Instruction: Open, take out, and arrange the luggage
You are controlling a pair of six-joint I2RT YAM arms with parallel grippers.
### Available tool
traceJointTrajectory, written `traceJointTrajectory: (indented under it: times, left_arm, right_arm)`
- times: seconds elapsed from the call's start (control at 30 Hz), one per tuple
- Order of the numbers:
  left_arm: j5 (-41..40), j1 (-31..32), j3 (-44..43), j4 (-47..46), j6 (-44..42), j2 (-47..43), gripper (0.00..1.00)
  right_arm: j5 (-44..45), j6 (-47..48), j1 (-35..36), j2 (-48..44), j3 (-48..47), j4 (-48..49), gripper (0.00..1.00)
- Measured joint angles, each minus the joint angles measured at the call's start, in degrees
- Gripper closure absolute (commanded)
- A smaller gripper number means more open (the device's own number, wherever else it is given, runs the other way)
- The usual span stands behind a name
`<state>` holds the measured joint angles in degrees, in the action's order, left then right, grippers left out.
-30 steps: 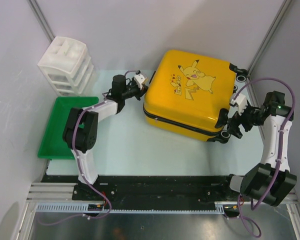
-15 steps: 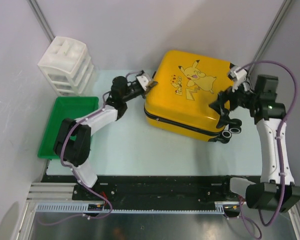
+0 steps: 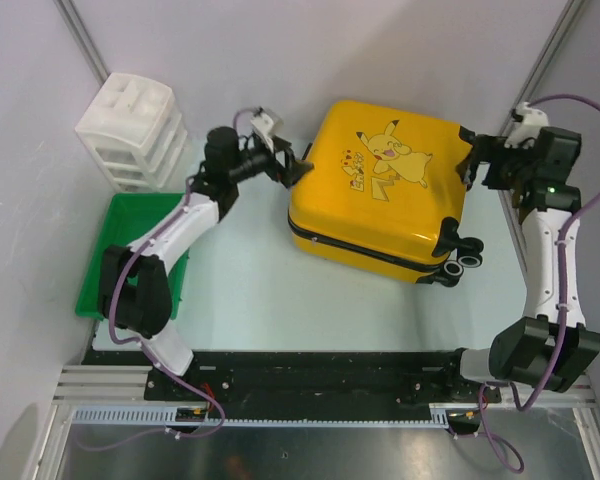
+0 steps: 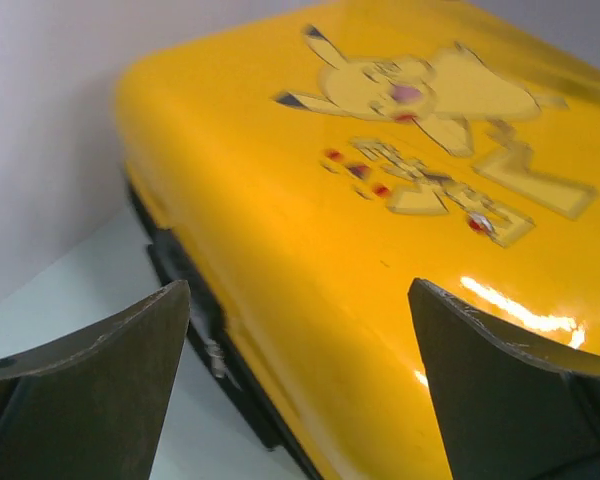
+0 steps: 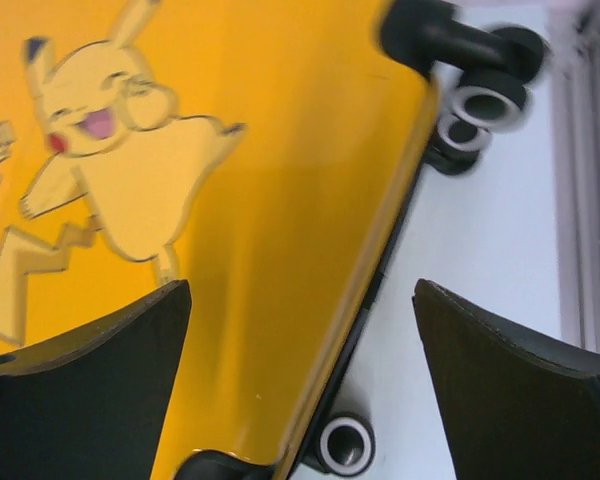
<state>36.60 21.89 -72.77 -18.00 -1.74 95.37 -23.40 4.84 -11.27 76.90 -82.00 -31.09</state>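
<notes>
While the bright-yellow hard-shell Pikachu suitcase [image 3: 380, 195] lies closed, the left gripper [image 3: 292, 166] and right gripper [image 3: 466, 166] flank it, both spread wide, empty.

The left gripper [image 4: 298, 290], spread wide, hangs over the yellow luggage [image 4: 280, 180] beside its black zipper trim [image 4: 242, 400]

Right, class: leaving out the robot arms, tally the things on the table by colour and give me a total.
Yellow: 1, the suitcase
Green: 1, the tray
White: 1, the drawer unit
Total: 3
</notes>
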Motion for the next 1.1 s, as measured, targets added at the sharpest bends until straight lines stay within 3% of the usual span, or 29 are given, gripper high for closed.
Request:
traceJointTrajectory:
  times: [0.13,0.23,0.33,0.5,0.63,0.83,1.1]
  left_arm:
    - [-1.88,-3.82,-14.01,10.27,5.03,3.78,0.09]
    - [-0.37,-4.57,-23.85,13.70,11.54,9.18,0.00]
    - [1.51,-4.42,-28.46,15.93,18.75,14.16,0.00]
    - [3.34,-3.26,-29.70,19.43,28.89,22.03,0.12]
    - [2.54,-3.19,-27.23,18.34,29.68,22.12,0.17]
    - [-0.96,-1.51,-13.75,14.60,28.61,12.79,0.23]
    - [-4.74,7.30,1.99,11.72,29.62,0.20,0.28]
  right_arm:
    - [1.51,-6.95,-6.10,0.68,-0.02,-0.79,0.00]
    - [1.46,-13.53,-7.96,3.13,-0.90,-1.40,0.00]
    - [0.44,-18.25,-8.39,6.38,-1.60,-1.60,0.00]
    - [-1.22,-22.36,-8.48,10.03,-1.62,-1.29,0.00]
    - [-3.17,-22.34,-8.50,13.05,-2.19,-1.03,0.01]
    - [-8.24,-19.82,-8.76,20.79,-7.67,-3.13,0.02]
    - [-13.84,-12.46,-9.09,30.32,-20.59,-10.27,0.06]
